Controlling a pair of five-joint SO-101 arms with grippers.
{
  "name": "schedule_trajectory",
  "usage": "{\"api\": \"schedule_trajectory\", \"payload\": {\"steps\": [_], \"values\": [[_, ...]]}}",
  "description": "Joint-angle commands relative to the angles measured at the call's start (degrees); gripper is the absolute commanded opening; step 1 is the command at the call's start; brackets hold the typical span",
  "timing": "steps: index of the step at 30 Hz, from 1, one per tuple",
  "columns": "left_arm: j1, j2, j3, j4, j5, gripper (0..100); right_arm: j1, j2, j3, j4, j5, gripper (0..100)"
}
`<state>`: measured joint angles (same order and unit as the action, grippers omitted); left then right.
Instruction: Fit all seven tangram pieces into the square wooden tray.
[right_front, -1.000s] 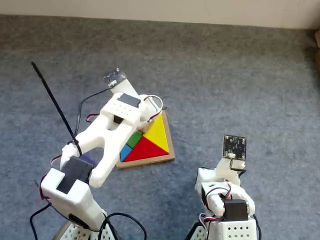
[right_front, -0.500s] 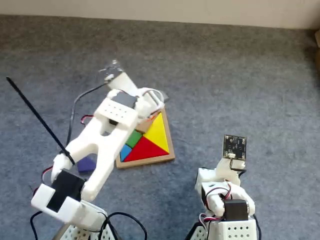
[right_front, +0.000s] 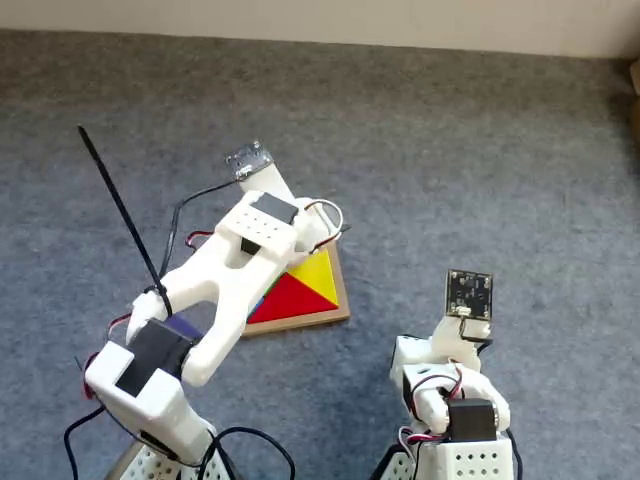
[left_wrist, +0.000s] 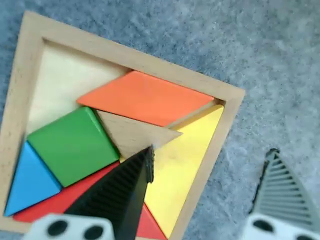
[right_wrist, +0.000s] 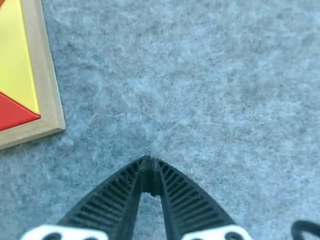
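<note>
The square wooden tray (left_wrist: 150, 59) holds an orange parallelogram (left_wrist: 145, 97), a green square (left_wrist: 72, 145), a blue triangle (left_wrist: 30, 177), a red triangle (right_front: 290, 298) and a yellow triangle (left_wrist: 182, 165). A small plain-wood triangle lies mid-tray, and bare wood shows in a gap at a corner. My left gripper (left_wrist: 210, 151) hangs open just above the yellow triangle and the tray's rim, holding nothing. My right gripper (right_wrist: 149, 162) is shut and empty over the carpet, beside the tray's corner (right_wrist: 47, 100). A purple piece (right_front: 185, 325) lies on the carpet, mostly hidden under the left arm.
Grey carpet covers the whole floor. A thin black rod (right_front: 120, 210) sticks up from the left arm. The right arm's base (right_front: 455, 420) stands at the near edge, with open carpet beyond it and to the right of the tray.
The left arm swung away to the left half a second ago, then came back right; it now covers the green and blue pieces in the high view. The right arm has kept still.
</note>
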<state>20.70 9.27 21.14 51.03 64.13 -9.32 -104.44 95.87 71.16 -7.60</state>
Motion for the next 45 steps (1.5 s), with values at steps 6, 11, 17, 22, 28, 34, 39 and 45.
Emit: {"api": "schedule_trajectory", "payload": {"steps": [6, 11, 17, 22, 28, 34, 39, 45], "values": [[-1.2, -6.5, -0.6, 0.9, -0.2, 32, 0.7, -0.7, 7.8, 0.4, -0.4, 0.9], [-1.5, -9.8, -0.7, 1.8, -0.1, 32, 0.7, -0.7, 7.8, 0.4, -0.4, 0.9], [-1.2, -7.3, -0.9, 1.2, -0.3, 32, 0.7, -0.7, 7.8, 0.4, -0.4, 0.9], [-1.7, -0.2, -1.0, -1.7, -0.3, 32, 0.7, -0.7, 7.8, 0.4, -0.4, 0.9], [-2.9, -0.4, -0.8, -1.6, -0.2, 32, 0.7, -0.7, 7.8, 0.4, -0.4, 0.9], [-1.5, -8.0, -0.9, 1.3, 0.0, 32, 0.7, -0.7, 7.8, 0.4, -0.4, 0.9], [-2.9, -12.9, -0.6, 2.9, 0.0, 32, 0.7, -0.7, 7.8, 0.4, -0.4, 0.9], [-9.8, -13.1, -0.6, 2.5, -0.4, 32, 0.7, -0.7, 7.8, 0.4, -0.4, 0.9]]}}
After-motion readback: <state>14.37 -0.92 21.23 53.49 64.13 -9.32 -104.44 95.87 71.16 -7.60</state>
